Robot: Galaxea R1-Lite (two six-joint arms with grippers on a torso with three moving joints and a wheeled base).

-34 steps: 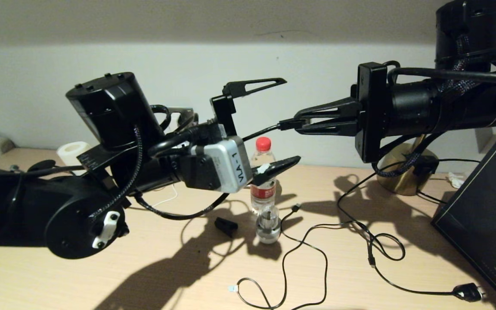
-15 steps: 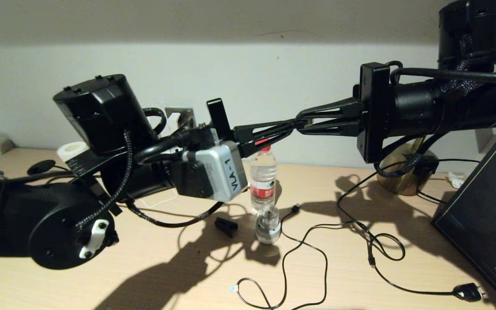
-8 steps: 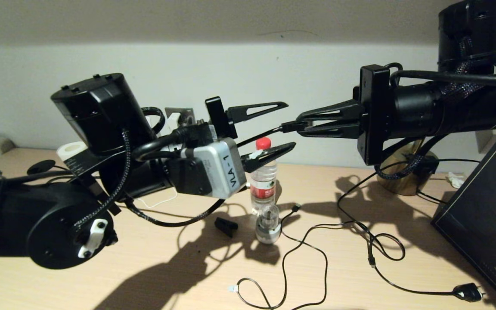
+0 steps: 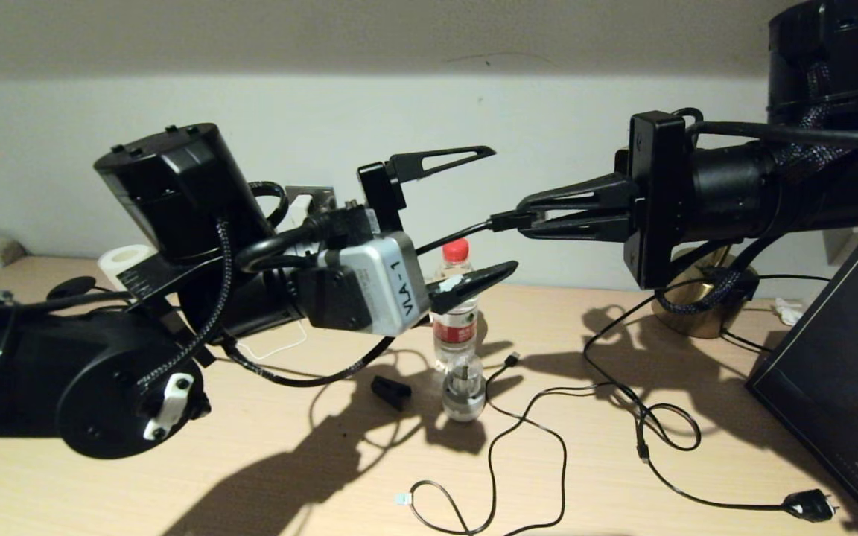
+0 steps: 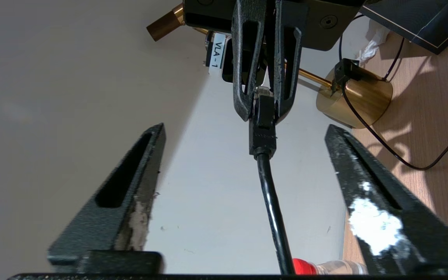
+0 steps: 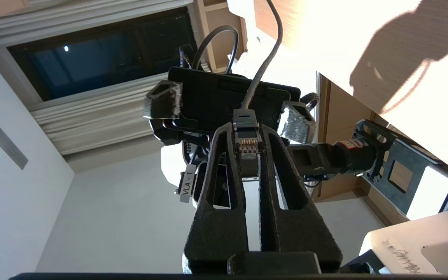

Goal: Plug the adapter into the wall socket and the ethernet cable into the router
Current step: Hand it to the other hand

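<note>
My right gripper (image 4: pixel 524 217) is shut on the ethernet cable's connector (image 4: pixel 505 220), held in the air above the table. The connector's gold pins (image 6: pixel 247 144) show between the right fingers (image 6: pixel 224 155). The black cable (image 5: pixel 270 202) runs away from it between the fingers of my left gripper (image 4: pixel 505 208), which stands open around it without touching. The grey wall socket (image 4: pixel 312 195) peeks out behind the left arm. A white block (image 4: pixel 293 214) sits against it, mostly hidden. A thin white cord (image 4: pixel 284 348) lies on the table. The router is out of view.
On the wooden table stand a red-capped water bottle (image 4: pixel 456 313), a small glass object (image 4: pixel 463 387) and a black clip (image 4: pixel 392 391). Loose black cables (image 4: pixel 641 439), a clear-tipped cable end (image 4: pixel 401 499) and a mains plug (image 4: pixel 809 506) lie in front. A brass lamp base (image 4: pixel 704 301) and a black box (image 4: pixel 839 372) stand at the right.
A second ago my left gripper was shut on the cable just in front of the right fingertips. It has since opened wide. The right gripper still holds the connector and has shifted slightly right.
</note>
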